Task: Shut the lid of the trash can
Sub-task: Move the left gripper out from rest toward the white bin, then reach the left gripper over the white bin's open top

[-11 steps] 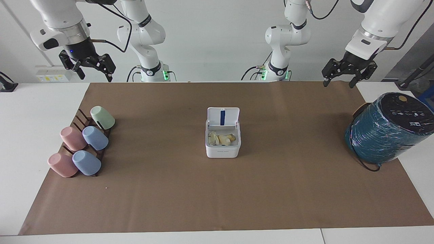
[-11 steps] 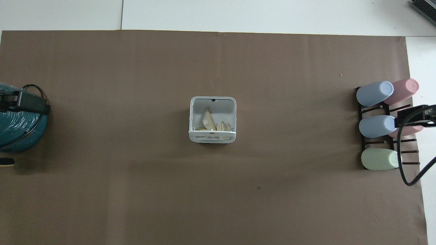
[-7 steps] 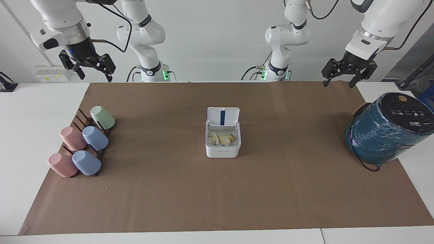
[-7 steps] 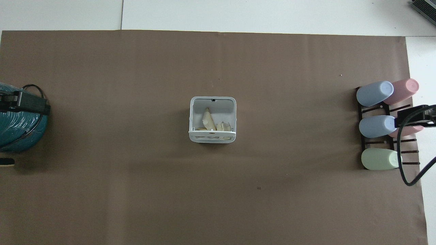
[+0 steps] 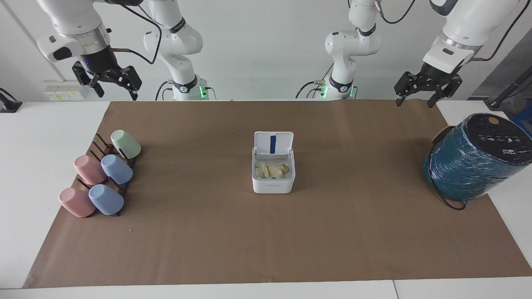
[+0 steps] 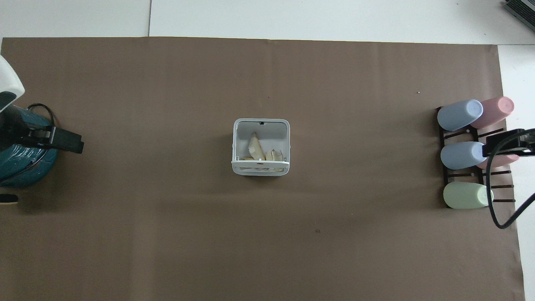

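The small white trash can (image 5: 273, 178) stands on the brown paper in the middle of the table, with pale yellow scraps inside. Its lid (image 5: 273, 143) stands upright on the edge nearer to the robots, with the blue strip on its underside showing. In the overhead view the trash can (image 6: 260, 133) is open and the lid (image 6: 260, 167) shows edge-on. My left gripper (image 5: 415, 101) is open, up in the air over the table's edge at the left arm's end, far from the can. It also shows in the overhead view (image 6: 62, 140). My right gripper (image 5: 117, 93) is open, high above the cup rack's end.
A big teal-wrapped cylinder (image 5: 474, 160) with a black top lies at the left arm's end of the table. A dark rack with several pastel cups (image 5: 102, 176) lies at the right arm's end; it also shows in the overhead view (image 6: 470, 154).
In the overhead view my left gripper has shifted a little toward the middle of the table. The trash can, the lid and the right arm have not moved.
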`<state>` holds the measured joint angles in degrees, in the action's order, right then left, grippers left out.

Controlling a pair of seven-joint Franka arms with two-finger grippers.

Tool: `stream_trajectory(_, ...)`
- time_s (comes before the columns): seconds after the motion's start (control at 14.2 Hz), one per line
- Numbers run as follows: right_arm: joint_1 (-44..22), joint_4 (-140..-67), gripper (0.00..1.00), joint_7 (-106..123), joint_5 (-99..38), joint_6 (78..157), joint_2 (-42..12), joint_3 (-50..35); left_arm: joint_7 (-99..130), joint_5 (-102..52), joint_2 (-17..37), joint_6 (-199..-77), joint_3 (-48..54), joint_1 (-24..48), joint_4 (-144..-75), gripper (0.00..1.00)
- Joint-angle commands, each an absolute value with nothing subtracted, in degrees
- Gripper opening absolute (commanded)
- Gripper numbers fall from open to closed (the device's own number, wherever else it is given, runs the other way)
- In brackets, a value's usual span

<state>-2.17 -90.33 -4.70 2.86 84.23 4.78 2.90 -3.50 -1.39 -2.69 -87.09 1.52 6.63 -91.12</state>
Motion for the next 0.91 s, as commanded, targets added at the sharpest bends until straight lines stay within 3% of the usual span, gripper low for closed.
stream_trajectory(0.0,-1.5,-90.7,1.00,-3.8,1.3,84.0,5.4,2.7,-1.7,-1.0,-6.4,-92.7,1.2,11.2,-97.4,1.00)
stream_trajectory(0.49,-1.8,-90.6,1.00,-3.6,1.3,83.5,6.2,2.7,7.5,-1.1,-10.7,-102.8,1.5,23.6,-107.5,1.00)
stream_trajectory(0.7,-1.7,-90.6,1.00,-3.6,1.3,83.5,6.2,2.7,13.0,-1.0,-9.6,-105.5,1.5,28.4,-108.7,1.00)
stream_trajectory(0.84,-1.8,-90.6,1.00,-3.5,1.3,83.5,6.2,2.7,15.9,-1.0,-9.6,-107.9,1.5,30.7,-110.0,0.89)
